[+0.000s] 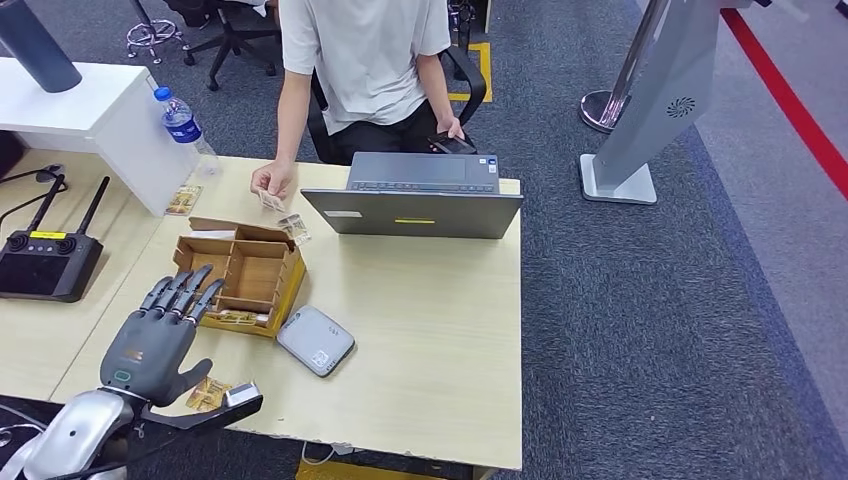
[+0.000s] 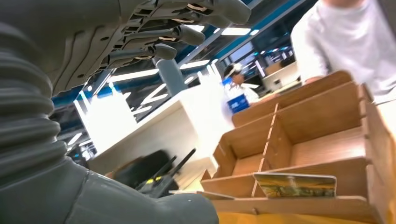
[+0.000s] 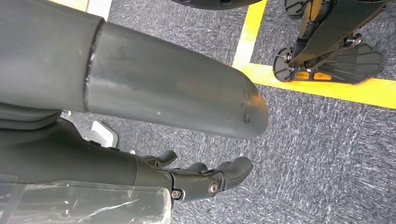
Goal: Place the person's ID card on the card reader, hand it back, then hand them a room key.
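The left robot hand (image 1: 150,345) hovers near the counter's (image 1: 440,330) front edge, fingers spread, holding nothing, fingertips just short of the wooden box (image 1: 245,275). The card reader (image 1: 315,340) lies beside the box. At the far edge a person's hand (image 1: 272,180) holds the ID card (image 1: 271,200). The right robot hand (image 3: 205,179) hangs over the floor, fingers loosely curled, empty.

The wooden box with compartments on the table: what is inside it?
The wooden box has a card standing in the compartment nearest the robot. The other compartments look empty, though the left hand covers one corner in the head view, and the box walls hide some of the floor.
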Motion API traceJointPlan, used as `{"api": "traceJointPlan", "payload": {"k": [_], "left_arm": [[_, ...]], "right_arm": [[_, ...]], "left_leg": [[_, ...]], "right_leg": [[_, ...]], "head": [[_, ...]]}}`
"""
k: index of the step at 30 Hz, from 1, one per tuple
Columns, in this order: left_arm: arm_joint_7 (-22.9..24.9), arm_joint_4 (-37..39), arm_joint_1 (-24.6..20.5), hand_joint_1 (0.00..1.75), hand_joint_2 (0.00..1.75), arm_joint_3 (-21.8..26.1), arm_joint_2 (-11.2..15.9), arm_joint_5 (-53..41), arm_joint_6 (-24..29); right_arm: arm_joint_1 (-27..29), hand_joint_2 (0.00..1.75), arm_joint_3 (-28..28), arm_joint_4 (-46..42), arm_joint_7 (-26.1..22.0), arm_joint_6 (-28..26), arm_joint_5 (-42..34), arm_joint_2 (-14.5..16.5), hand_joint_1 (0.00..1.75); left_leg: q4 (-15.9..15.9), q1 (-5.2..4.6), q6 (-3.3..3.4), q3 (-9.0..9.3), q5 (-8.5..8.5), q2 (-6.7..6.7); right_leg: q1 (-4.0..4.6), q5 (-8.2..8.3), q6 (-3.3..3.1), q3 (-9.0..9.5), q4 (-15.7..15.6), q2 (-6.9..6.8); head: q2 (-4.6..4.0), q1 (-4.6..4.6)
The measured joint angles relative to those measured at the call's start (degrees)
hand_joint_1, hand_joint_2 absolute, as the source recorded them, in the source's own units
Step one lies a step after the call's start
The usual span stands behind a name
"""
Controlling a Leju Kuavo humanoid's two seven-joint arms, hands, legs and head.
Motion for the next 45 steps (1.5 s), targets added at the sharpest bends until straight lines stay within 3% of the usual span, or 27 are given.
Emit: {"api": "traceJointPlan", "payload": {"k": [8, 18, 25, 32, 45], "left_arm": [[0.81, 6.38, -2.1, 0.0, 1.75, 2.29, -4.31, -0.33, 0.02], [1.22, 12.2, -4.95, 0.0, 1.75, 4.42, -7.27, -1.49, 0.12], [0.08, 16.16, -7.37, 0.0, 1.75, 4.87, -9.26, -4.37, 4.68], [-3.39, 18.86, -8.96, 0.0, 1.75, 4.97, -10.49, -5.85, 10.74], [-4.52, 21.5, -10.01, 0.0, 1.75, 4.97, -11.3, -5.95, 11.09]], "right_arm": [[-0.1, 0.0, 0.09, 0.0, 0.16, 0.13, 1.41, 0.0, 0.0], [-0.29, 0.0, 0.19, 0.0, 0.32, 0.31, 2.38, 0.0, 0.0], [-0.38, 0.0, 0.44, 0.0, 0.28, 0.58, 3.75, 0.0, 0.0], [-0.42, 0.0, 0.52, 0.0, -0.16, 0.77, 4.35, 0.0, 0.0], [-0.44, 0.0, 0.52, 0.0, -0.24, 0.84, 5.25, -0.01, 0.0]], "left_leg": [[0.0, 0.0, 0.0, -0.01, 0.0, -0.02], [0.01, 0.0, 0.0, -0.01, 0.0, -0.06], [0.01, 0.0, 0.0, -0.01, 0.0, -0.06], [0.01, 0.0, 0.0, -0.01, 0.0, -0.05], [0.01, 0.0, 0.0, -0.01, 0.0, -0.05]], "right_leg": [[0.0, 0.0, 0.0, -0.01, 0.0, -0.01], [0.0, 0.0, 0.0, 0.0, 0.0, -0.04], [0.0, 0.0, 0.0, 0.0, 0.0, -0.05], [0.0, 0.0, 0.0, -0.01, 0.0, -0.04], [0.0, 0.0, 0.0, -0.01, 0.0, -0.04]], "head": [[0.0, 0.01], [0.0, 0.03], [0.0, 0.04], [0.0, 0.03], [0.0, 0.04]]}}
